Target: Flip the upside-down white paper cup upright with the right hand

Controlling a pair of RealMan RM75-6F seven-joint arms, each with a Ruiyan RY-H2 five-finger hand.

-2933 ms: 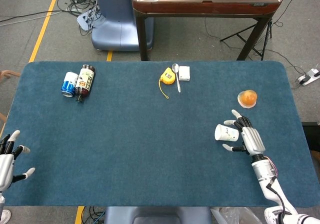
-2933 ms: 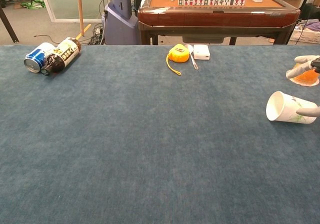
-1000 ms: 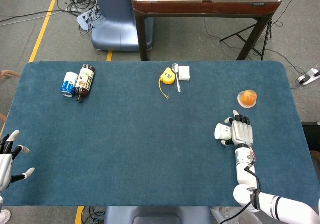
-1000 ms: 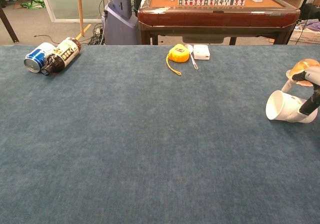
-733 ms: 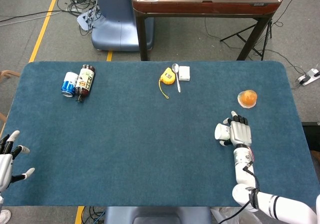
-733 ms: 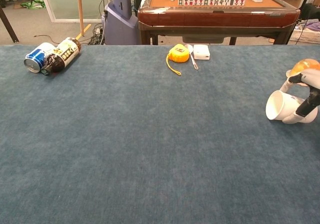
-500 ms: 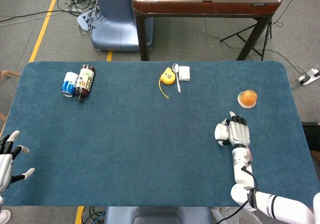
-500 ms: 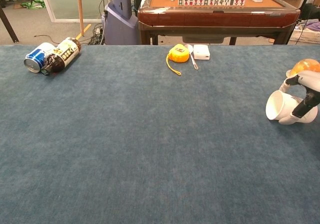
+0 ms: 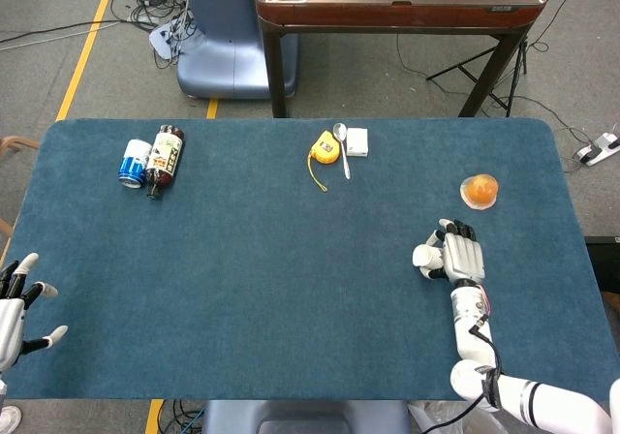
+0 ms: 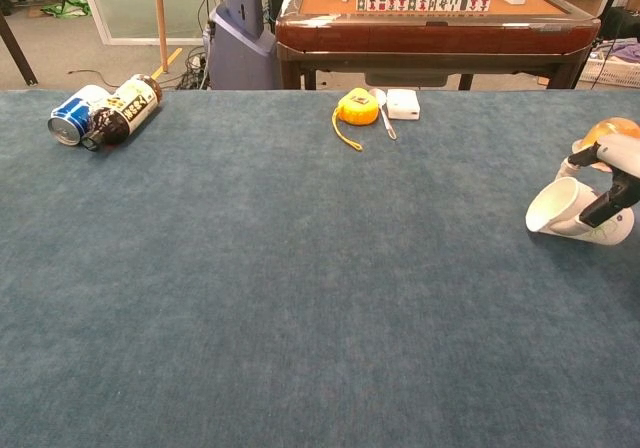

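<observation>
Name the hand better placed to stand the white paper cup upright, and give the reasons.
Right. The right hand already grips the white paper cup, which is tipped with its mouth facing the table's middle. The left hand rests open at the opposite edge of the table, far from the cup.

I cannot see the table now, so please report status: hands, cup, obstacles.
Right hand grips white paper cup, tilted, mouth facing left. Left hand open, idle. Orange object close behind cup.

blue can [image 9: 135, 162] beside brown bottle [image 9: 166, 159], yellow tape measure [image 9: 325, 148], spoon [image 9: 341, 144], orange fruit [image 9: 480, 190]
</observation>
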